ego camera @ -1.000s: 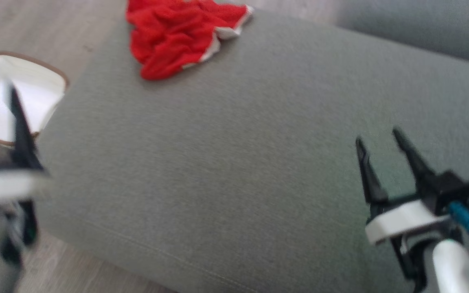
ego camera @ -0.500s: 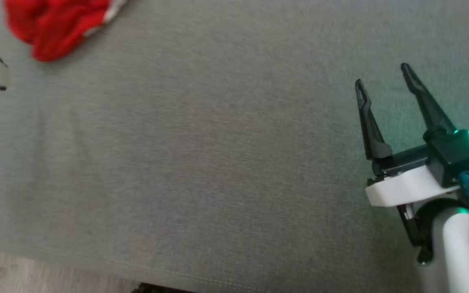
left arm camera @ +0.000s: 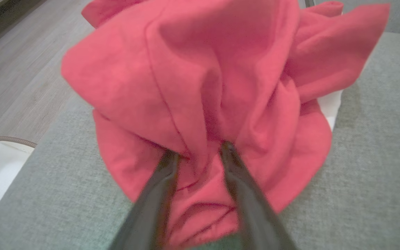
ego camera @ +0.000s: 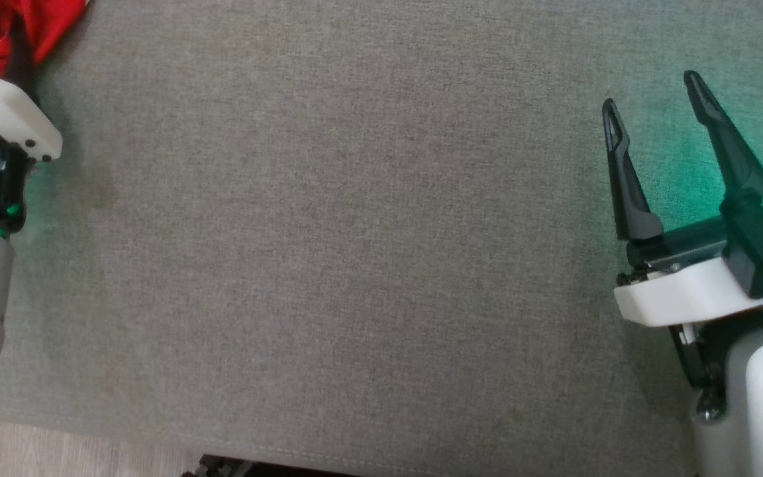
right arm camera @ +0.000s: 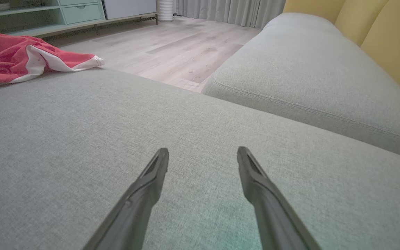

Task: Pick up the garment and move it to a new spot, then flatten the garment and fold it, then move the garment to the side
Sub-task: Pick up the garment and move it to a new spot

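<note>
- The left hand [left arm camera: 198, 150] was raised above the near-left edge of the sofa cushion [ego camera: 355, 232] 1 second ago. It has now reached the red garment [left arm camera: 193, 69].
- In the left wrist view its 2 fingers are pushed into the crumpled cloth with a raised fold between them.
- The left hand is partway closed. Its fingers are narrower than the right hand's but still apart, and we cannot tell yet whether the fold is pinched firmly.
- The right hand [ego camera: 651, 91] is wide open as before and holds nothing. It hovers over bare cushion, well apart from the garment.
- The garment lies bunched at the far left corner of the cushion, near the edge above the wooden floor [right arm camera: 186, 45]. Its white trim shows on the right side.
- In the head view the garment has slid from top centre to the top-left corner. The whole picture has shifted with it, so we read that as the camera turning, not the cloth moving.
- We judge the task to be at its first step, with the grasp closing and the lift not yet begun.
- The fold is thick and loose, so a shallow pinch could slip when we raise it.
- The wide bare stretch of cushion in front of us looks like a good new spot for flattening.
</note>
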